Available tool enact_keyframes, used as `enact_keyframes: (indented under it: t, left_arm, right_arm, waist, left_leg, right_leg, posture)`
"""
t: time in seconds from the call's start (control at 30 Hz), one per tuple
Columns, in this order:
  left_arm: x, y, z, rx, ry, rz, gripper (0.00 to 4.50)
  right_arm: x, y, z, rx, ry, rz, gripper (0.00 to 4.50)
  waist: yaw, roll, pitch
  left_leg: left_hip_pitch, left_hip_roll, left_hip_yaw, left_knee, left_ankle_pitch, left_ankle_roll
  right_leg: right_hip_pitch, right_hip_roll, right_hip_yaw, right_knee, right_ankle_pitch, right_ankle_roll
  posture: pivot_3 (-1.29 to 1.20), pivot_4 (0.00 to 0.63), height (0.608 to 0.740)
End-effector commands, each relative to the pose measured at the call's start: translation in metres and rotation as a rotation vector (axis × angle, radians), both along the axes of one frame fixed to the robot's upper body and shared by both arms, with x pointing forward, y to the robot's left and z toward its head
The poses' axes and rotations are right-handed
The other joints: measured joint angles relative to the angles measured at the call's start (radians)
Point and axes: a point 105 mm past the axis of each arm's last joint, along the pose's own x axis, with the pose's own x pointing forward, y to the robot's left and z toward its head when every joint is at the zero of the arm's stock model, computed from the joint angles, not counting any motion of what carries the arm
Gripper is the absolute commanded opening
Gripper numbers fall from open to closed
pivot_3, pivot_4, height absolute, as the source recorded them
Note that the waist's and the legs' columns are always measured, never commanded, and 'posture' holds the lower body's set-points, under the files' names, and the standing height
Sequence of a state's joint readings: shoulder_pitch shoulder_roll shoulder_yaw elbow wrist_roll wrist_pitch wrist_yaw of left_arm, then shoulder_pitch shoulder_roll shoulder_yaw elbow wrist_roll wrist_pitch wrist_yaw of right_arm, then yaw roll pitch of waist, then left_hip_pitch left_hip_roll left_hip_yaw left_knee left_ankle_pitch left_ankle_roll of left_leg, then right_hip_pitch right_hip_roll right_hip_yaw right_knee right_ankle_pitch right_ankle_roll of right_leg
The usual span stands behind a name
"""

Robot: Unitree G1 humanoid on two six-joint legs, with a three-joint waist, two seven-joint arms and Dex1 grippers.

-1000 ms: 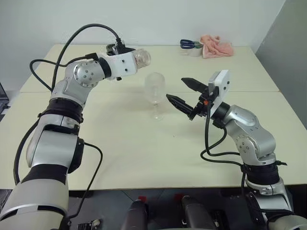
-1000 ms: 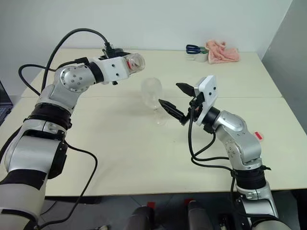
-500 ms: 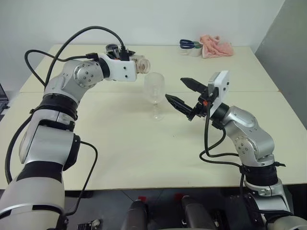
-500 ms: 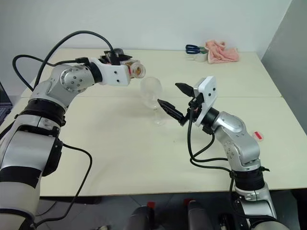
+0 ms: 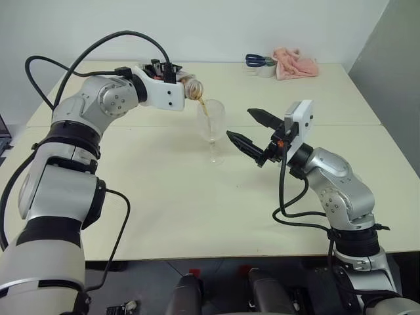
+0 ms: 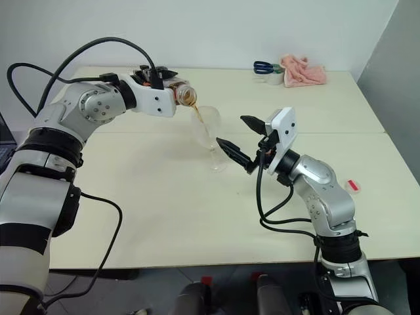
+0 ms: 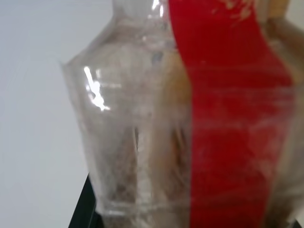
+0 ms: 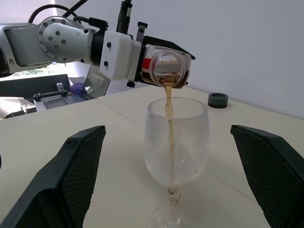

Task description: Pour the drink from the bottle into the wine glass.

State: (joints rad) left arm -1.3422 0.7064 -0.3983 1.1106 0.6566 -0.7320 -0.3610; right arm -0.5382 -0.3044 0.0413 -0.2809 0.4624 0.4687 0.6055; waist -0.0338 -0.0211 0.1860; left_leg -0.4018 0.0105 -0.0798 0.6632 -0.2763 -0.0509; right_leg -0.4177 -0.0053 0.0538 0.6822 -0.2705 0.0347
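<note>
Two grippers flank the glass, which stands upright near the middle of the tabletop. The left gripper is clamped on the bottle, tipped with its mouth over the glass rim, and a thin stream of drink falls into the bowl. The right gripper hovers just beside the glass, apart from it, its jaws spread wide.

From the head views the stream is only a short brown streak at the rim. The right wrist view looks straight into the bottle's open mouth, with amber liquid pooled at its lower lip — the stream runs down inside the bowl to the stem. That view also shows a small dark cap lying on the tabletop behind the glass. The left wrist view has the bottle wall pressed close, its red stripe running lengthwise.

A seam crosses the tabletop just behind the glass. At the far edge lie a pink cloth and blue-handled scissors — well apart from the arms. The near half of the tabletop is bare, with open room on every side of the glass.
</note>
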Motion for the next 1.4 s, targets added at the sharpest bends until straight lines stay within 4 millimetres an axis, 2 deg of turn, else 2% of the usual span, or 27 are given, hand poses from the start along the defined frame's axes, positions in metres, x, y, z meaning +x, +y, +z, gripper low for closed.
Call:
enact_keyframes:
  t: [0.03, 1.4]
  left_arm:
    - [-0.005, -0.003, 0.031, 0.007, -0.098, -0.023, 1.66]
    - [-0.003, 0.0, 0.042, 0.131, -0.187, 0.005, 1.66]
  right_arm:
    - [-0.005, 0.0, 0.015, 0.022, -0.067, 0.005, 4.5]
    - [-0.005, 0.002, 0.015, 0.021, -0.067, 0.009, 4.5]
  waist:
    - [0.0, 0.0, 0.0]
    - [-0.001, 0.0, 0.0]
  left_leg:
    - [0.0, 0.0, 0.0, 0.0, 0.0, 0.0]
    - [0.0, 0.0, 0.0, 0.002, 0.0, 0.0]
  right_leg:
    - [0.0, 0.0, 0.0, 0.0, 0.0, 0.0]
    - [0.0, 0.0, 0.0, 0.004, 0.0, 0.0]
  posture:
    - [0.0, 0.15, 0.74]
    - [0.0, 0.15, 0.74]
